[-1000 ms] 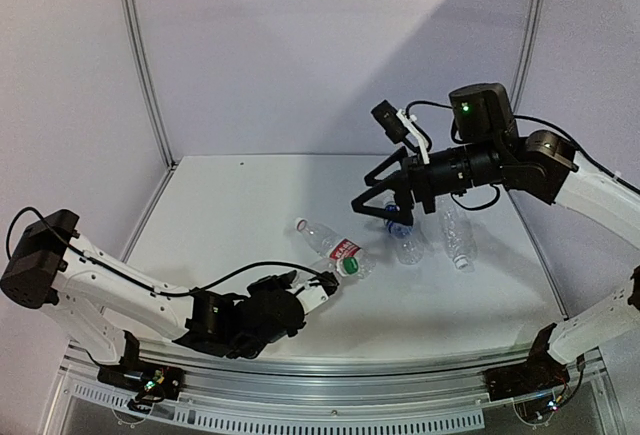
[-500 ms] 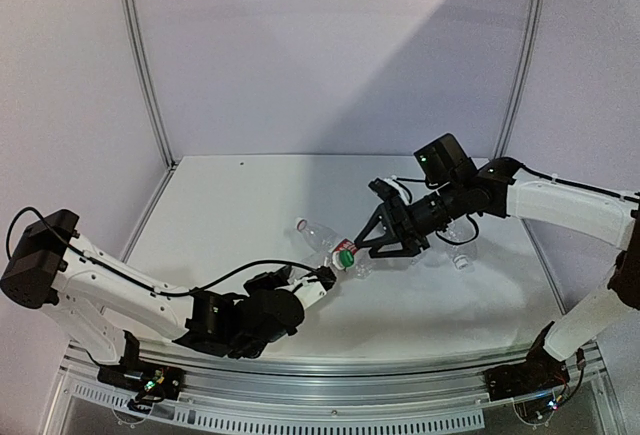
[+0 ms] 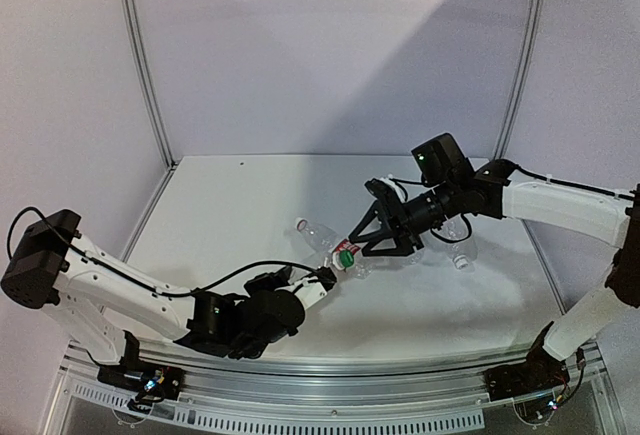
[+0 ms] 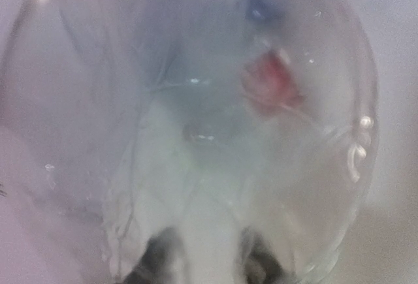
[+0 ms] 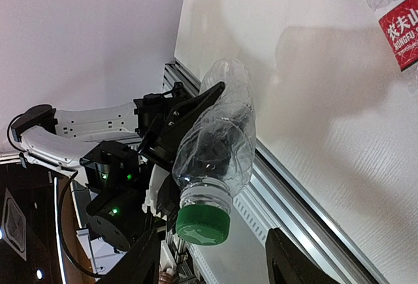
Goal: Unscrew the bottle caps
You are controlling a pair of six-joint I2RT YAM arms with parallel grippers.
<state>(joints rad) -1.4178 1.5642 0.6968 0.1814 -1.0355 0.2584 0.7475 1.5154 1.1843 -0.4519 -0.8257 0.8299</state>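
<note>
I see L gripper (image 3: 322,277) clamped on 1 unlabelled bottle (image 5: 219,134) toward tabletop (image 3: 230,205) near edge; its 1 green cap (image 5: 203,224) btwn spread fingers of R gripper (image 5: 214,235).

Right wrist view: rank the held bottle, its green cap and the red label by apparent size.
1. The held bottle, clearly largest.
2. The green cap and red label look alike; the label is cut by the frame edge and farther away, so unranked.
</note>
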